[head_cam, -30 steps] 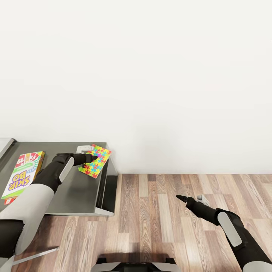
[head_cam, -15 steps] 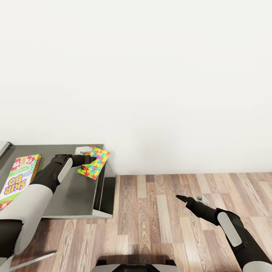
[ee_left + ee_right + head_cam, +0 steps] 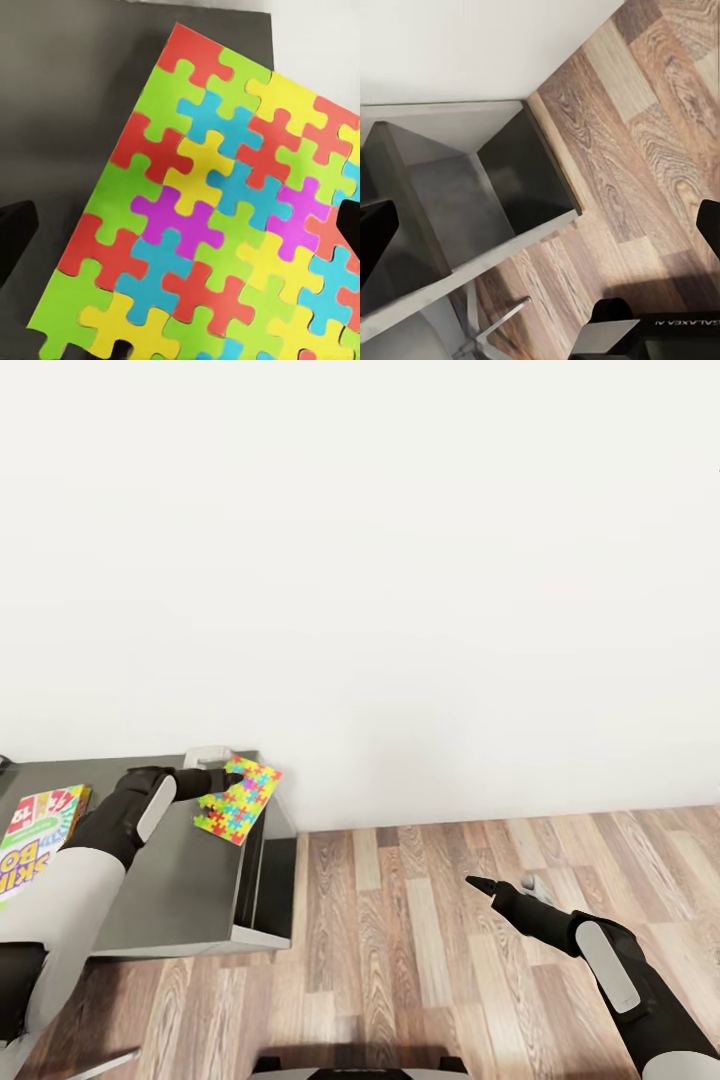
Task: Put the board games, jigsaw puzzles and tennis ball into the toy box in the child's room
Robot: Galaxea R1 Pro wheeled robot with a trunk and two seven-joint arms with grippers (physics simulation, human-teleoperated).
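A jigsaw puzzle (image 3: 238, 804), a flat box covered in bright interlocking pieces, lies at the far right corner of the dark grey table (image 3: 185, 880). My left gripper (image 3: 222, 768) hovers right over it, open. In the left wrist view the puzzle (image 3: 217, 217) spans the space between the two dark fingers (image 3: 15, 232), which stand wide apart at either side, with one puzzle corner reaching past the table edge. A Skip-Bo board game (image 3: 35, 835) lies on the table further left. My right gripper (image 3: 503, 881) hangs open over the wood floor, holding nothing.
A white wall (image 3: 400, 560) rises straight behind the table. Wood-plank floor (image 3: 450, 960) stretches to the right of the table's end panel (image 3: 268, 880). The right wrist view looks down on the table's end (image 3: 502, 202) and my own base (image 3: 660, 330).
The whole view has shifted, so the table sits further left in the picture; the camera moved. The left gripper stays over the puzzle and the right arm holds its pose.
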